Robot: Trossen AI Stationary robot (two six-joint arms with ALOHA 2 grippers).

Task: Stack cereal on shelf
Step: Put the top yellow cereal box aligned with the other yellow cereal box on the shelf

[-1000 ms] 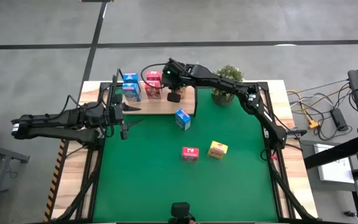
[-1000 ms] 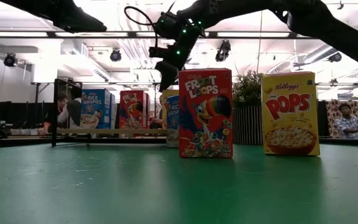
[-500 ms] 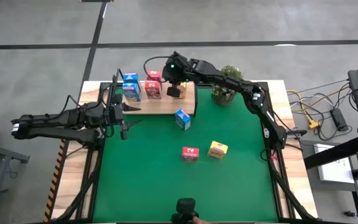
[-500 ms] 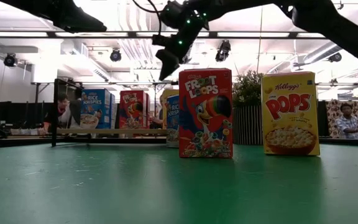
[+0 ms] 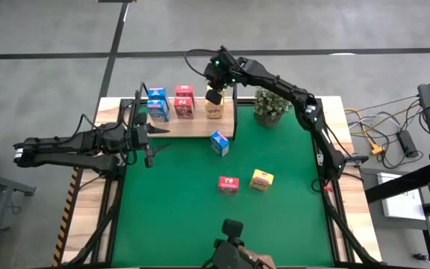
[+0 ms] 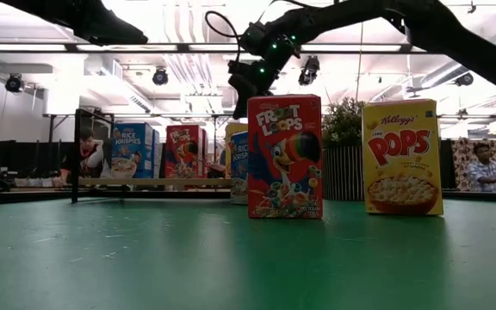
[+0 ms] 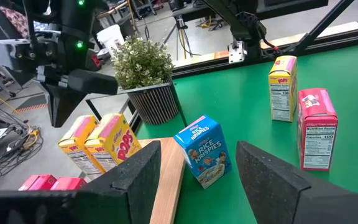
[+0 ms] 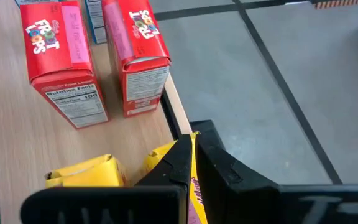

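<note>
The wooden shelf (image 5: 192,128) lies at the mat's far edge. Two blue boxes (image 5: 157,104), two red boxes (image 5: 184,103) and two yellow boxes (image 5: 215,112) stand on it on their bases. A blue box (image 5: 219,142), a red box (image 5: 228,184) and a yellow box (image 5: 261,179) stand on the green mat. My right gripper (image 5: 215,96) hangs above the yellow boxes on the shelf, fingers pointing down with only a narrow slit between them (image 8: 190,138), holding nothing. My left gripper (image 5: 149,146) waits open at the shelf's left end.
A potted plant (image 5: 271,108) stands just right of the shelf. The shelf's right end beyond the yellow boxes (image 7: 114,143) is bare wood. The three boxes on the mat stand apart from each other. People sit in the room behind the table.
My right gripper has risen from the shelf's right part and gone toward the table's far edge. The yellow boxes, hidden under it before, now show standing on the shelf. My left arm has kept still.
</note>
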